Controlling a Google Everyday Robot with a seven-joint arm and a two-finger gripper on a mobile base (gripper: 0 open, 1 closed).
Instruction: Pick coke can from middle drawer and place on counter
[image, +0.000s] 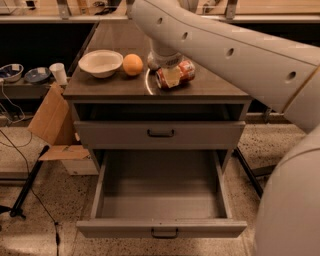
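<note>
The coke can (183, 73) lies tilted on its side on the counter (120, 86), right of the orange. My gripper (169, 70) comes down from the big white arm onto the can's left end. One pale finger (172, 77) crosses the can's front, and the gripper is opening. The middle drawer (160, 192) is pulled wide open below, and its grey inside holds nothing. The far side of the can is hidden behind the gripper.
A white bowl (100, 62) and an orange (132, 64) sit on the counter's left part. A shut drawer with a black handle (160, 133) lies above the open one. A cardboard box (52, 125) and a low shelf with cups (30, 75) stand to the left.
</note>
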